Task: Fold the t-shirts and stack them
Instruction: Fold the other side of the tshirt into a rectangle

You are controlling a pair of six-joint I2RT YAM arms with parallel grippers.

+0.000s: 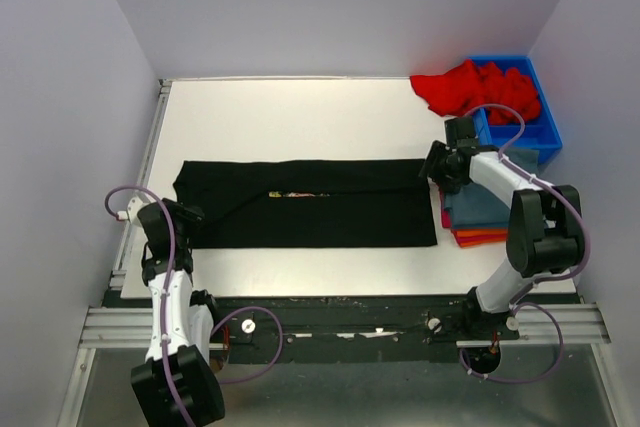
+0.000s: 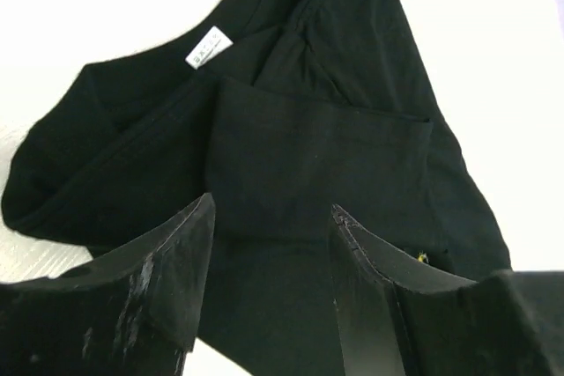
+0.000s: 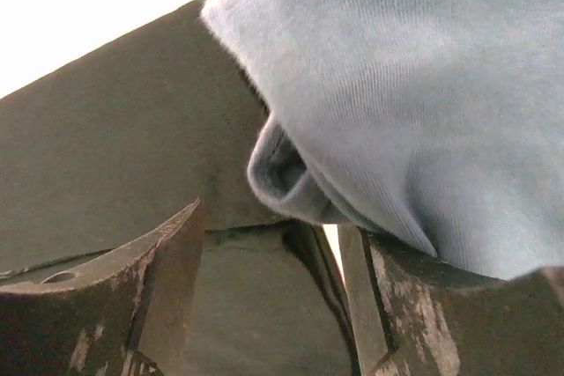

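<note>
The black t-shirt (image 1: 320, 217) lies on the white table (image 1: 300, 107) folded into a long strip, with a sliver of coloured print along its middle fold. My left gripper (image 1: 183, 219) hovers over its left, collar end. In the left wrist view that gripper (image 2: 273, 209) is open above the black t-shirt (image 2: 317, 147), with the white neck label (image 2: 209, 47) ahead. My right gripper (image 1: 437, 169) is at the strip's right end. It (image 3: 273, 226) is open over the black t-shirt (image 3: 115, 129), and a fold of the slate-blue t-shirt (image 3: 423, 85) rests against its right finger.
A folded slate-blue t-shirt (image 1: 478, 205) lies on top of an orange t-shirt (image 1: 480, 238) just right of the black one, under my right arm. A crumpled red t-shirt (image 1: 470, 87) spills from the blue bin (image 1: 548, 132) at the far right. Grey walls enclose the table.
</note>
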